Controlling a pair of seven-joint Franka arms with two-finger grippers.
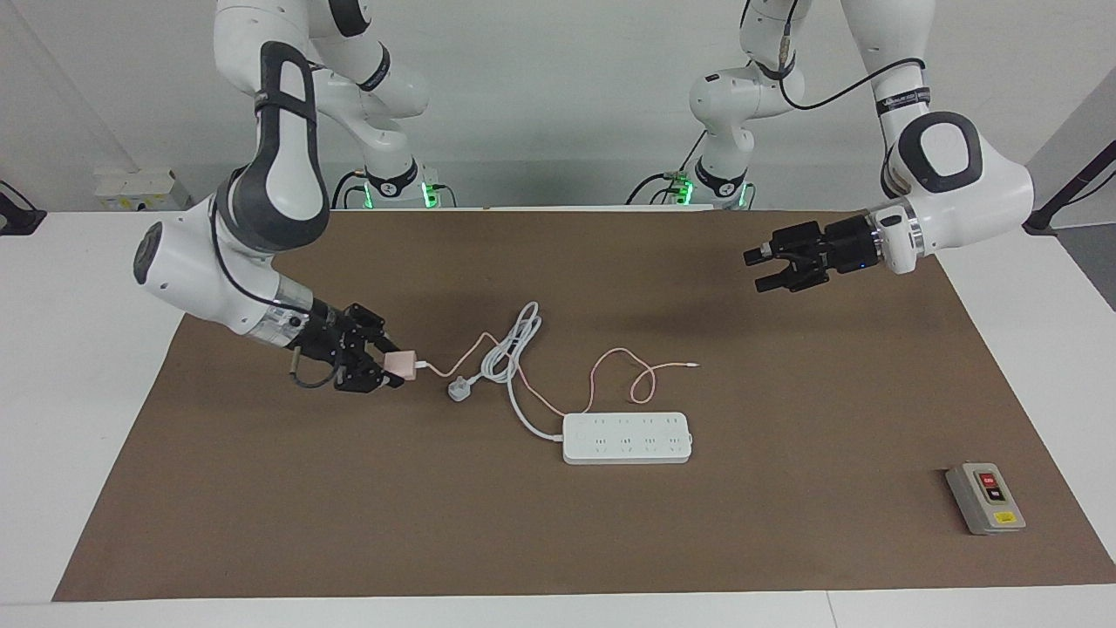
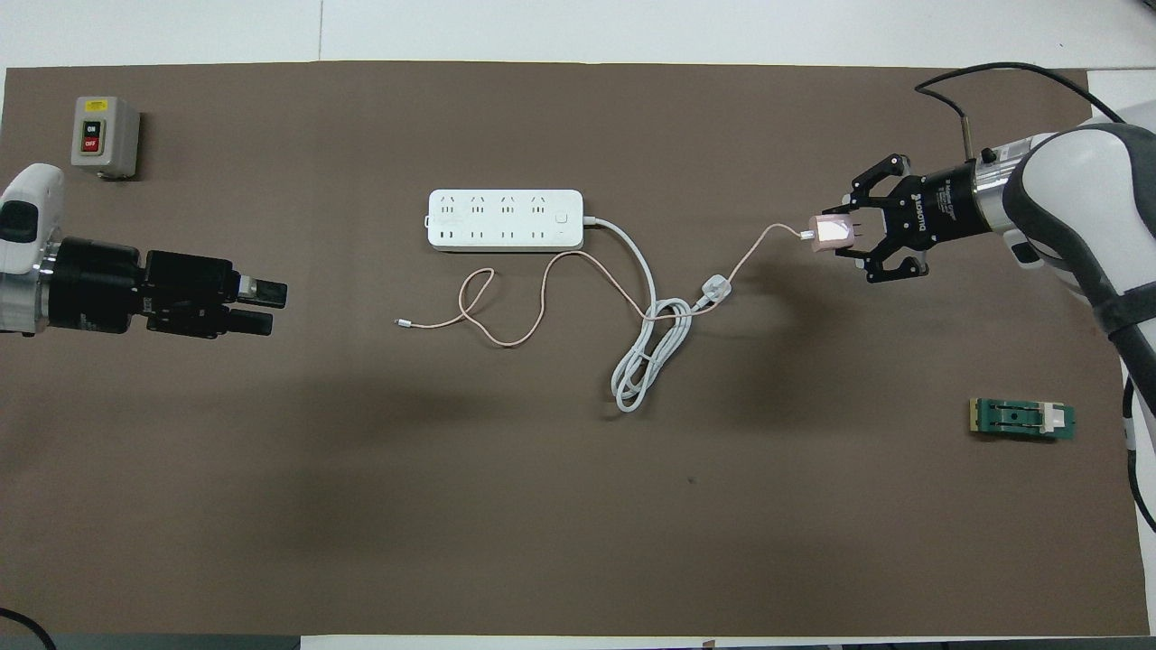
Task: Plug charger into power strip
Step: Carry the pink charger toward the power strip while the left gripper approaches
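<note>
The right end effector point(image 1: 390, 362) grips the charger point(image 1: 402, 364) above the tabletop; insertion into the power strip point(image 1: 627, 438) remains; the left end effector point(image 1: 767, 266) waits open.

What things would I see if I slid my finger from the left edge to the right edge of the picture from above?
left pincer → power strip → white plug → charger held by right pincer → green part

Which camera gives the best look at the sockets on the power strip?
The overhead view: the power strip lies flat under it, both socket rows clear. The facing view shows the same strip at a slant, its sockets fainter.
</note>
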